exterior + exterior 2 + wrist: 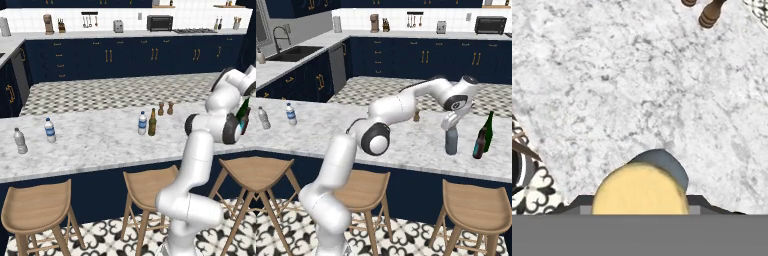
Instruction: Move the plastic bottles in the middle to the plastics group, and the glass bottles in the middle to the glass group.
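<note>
Risk: squat grey-blue bottle (451, 141) stands close to the glass group, dark green wine bottle (488, 131) and shorter dark bottle (479, 143); a sideways nudge on release could knock the pair over. Gripper (450, 123) sits clamped on the bottle's neck, judged from the tan cap (640, 189) between the tips. Bottle is wide, upright on the marble counter (406, 145), right end, near edge. Left in the middle: blue-label water bottle (142, 123) and slim olive-brown bottle (152, 123), just beside each other
</note>
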Controlling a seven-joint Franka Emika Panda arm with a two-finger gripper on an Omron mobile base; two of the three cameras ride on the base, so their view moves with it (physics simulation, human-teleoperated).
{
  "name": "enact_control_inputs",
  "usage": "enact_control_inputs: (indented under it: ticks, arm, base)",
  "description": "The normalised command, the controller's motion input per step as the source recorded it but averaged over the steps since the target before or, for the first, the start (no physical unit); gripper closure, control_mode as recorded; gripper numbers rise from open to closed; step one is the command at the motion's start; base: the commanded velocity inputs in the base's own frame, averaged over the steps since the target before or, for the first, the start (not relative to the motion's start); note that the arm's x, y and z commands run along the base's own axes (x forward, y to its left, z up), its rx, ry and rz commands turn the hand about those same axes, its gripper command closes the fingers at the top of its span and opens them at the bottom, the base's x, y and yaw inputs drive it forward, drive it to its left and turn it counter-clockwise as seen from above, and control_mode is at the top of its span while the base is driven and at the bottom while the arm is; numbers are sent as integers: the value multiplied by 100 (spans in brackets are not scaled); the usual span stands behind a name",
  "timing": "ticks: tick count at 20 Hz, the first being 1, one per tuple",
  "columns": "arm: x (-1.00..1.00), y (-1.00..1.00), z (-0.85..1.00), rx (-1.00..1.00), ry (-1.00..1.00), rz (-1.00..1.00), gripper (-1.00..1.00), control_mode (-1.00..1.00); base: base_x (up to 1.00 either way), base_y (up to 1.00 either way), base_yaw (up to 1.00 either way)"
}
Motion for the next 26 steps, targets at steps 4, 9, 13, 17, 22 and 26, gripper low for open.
enact_control_inputs:
  ticks: [4,9,13,17,22,26]
  arm:
    - [11,-30,0,0,0,11,100,-100]
    - [18,-4,-8,0,0,9,100,-100]
    - [38,8,-51,-1,2,8,100,-100]
    - [31,4,-57,0,0,7,100,-100]
    - [16,0,-4,0,0,4,100,-100]
    - [3,-2,-16,0,-1,3,100,-100]
  base:
    - [0,0,0]
    - [0,0,0]
    - [0,0,0]
    - [0,0,0]
    - [0,0,0]
    - [0,0,0]
